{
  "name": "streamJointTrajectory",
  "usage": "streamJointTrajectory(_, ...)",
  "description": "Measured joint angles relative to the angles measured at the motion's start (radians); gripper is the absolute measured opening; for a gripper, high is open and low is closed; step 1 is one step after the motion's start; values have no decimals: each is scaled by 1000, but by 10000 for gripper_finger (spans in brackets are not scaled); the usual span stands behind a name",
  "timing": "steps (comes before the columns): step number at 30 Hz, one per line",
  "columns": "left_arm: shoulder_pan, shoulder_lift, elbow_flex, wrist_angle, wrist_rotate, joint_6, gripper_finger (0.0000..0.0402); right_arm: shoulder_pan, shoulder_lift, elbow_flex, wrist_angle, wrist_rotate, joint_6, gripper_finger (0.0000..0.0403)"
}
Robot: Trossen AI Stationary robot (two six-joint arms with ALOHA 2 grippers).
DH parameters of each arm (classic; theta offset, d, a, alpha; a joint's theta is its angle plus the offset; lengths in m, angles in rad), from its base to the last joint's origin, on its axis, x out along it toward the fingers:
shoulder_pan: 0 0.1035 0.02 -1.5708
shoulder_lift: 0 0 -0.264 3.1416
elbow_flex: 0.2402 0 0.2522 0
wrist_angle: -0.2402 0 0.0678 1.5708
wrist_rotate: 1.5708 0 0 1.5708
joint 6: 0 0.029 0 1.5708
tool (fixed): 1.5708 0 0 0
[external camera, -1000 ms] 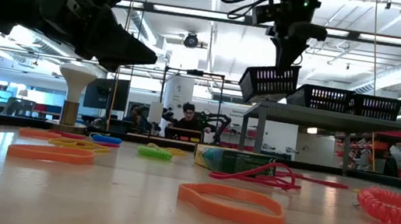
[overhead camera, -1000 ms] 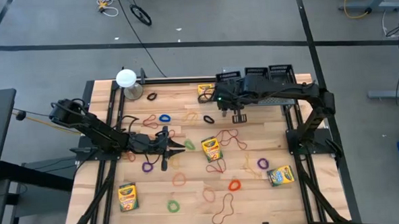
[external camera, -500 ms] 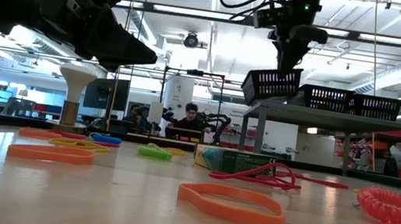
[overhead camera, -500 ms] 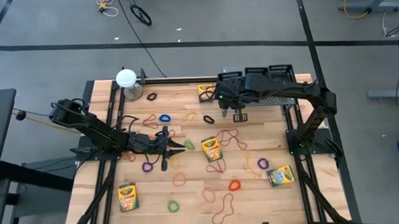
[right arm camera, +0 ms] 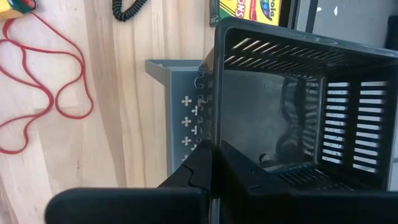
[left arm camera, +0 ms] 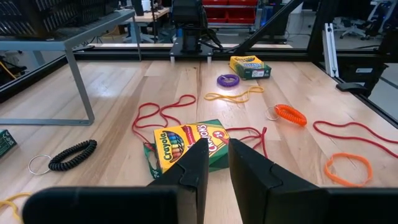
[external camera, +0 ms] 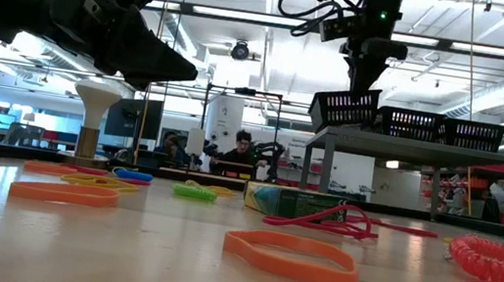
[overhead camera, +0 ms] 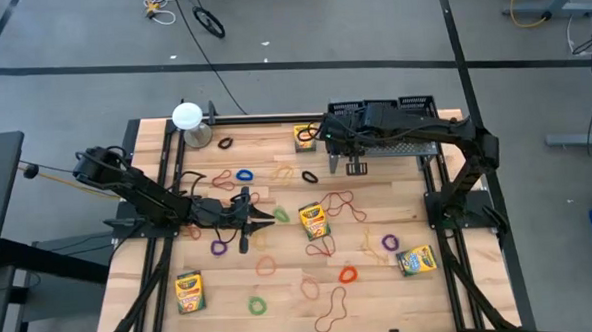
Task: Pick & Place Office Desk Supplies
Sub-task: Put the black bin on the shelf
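Rubber-band loops in several colours and crayon boxes lie flat on the wooden table. My left gripper hovers low at mid-table, pointing at the middle crayon box. Its fingers stand a narrow gap apart with nothing between them. My right gripper is at the far right, shut on a black mesh basket over the left end of the grey shelf. My right gripper pinches one side wall of the basket at its top rim, one finger inside the basket and one outside. The fingers come from above, slanting down. The basket hangs tilted below them; I cannot tell whether it touches the shelf.
Two more black mesh baskets stand on the shelf to the right of the held one. A white round-topped object stands at the far left corner. A black coiled band lies near the shelf's leg.
My right gripper has carried the basket a little toward the table's right edge, bringing it closer to the two baskets on the shelf. It stays tilted in the hold.
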Motion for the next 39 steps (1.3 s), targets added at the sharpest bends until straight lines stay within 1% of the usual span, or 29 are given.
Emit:
streamJointTrajectory(4,0,0,0,0,0,0,68,0,0,0,-1,0,4,22)
streamJointTrajectory(13,0,0,0,0,0,0,68,0,0,0,-1,19,15,52)
streamJointTrajectory(35,0,0,0,0,0,0,68,0,0,0,-9,51,41,55)
streamJointTrajectory(39,0,0,0,0,0,0,68,0,0,0,-9,62,45,64)
